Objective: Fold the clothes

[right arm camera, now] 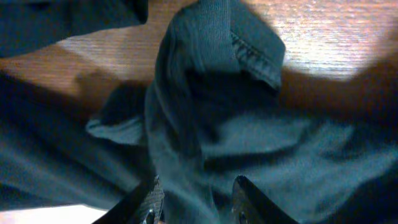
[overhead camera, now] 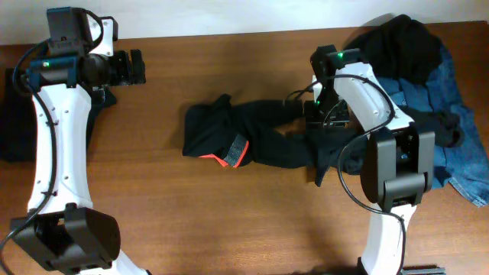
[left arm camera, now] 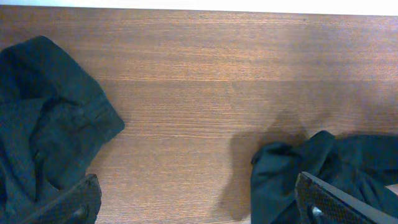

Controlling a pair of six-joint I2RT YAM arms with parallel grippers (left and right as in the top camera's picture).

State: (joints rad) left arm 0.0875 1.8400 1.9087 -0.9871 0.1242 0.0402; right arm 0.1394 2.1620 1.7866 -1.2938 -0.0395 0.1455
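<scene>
The long black soft trousers (overhead camera: pixel 267 137) lie stretched across the middle of the brown wooden desk (overhead camera: pixel 229 221). A red-and-grey band (overhead camera: pixel 235 151) shows on their near left part. The right tool (right arm camera: pixel 196 202) is down on the right end of the trousers. Its two fingers (right arm camera: pixel 148 200) stand on each side of a bump of cloth, but I cannot tell if they pinch it tight. The left tool (overhead camera: pixel 136 67) is let go, wide apart, and holds nothing at the far left of the desk. The step looks like grabbing the right end so it can be pulled out to the right and straightened. To do it well, the right tool should squeeze just that end, not a big bunch, and get a firm hold before it lifts. It should lift only a little, go to the right, and lay the end down spread out on the desk. It should keep clear of the blue denim jeans (overhead camera: pixel 462 145) at the right, so they do not get dragged along. The left tool could press the left end down.
</scene>
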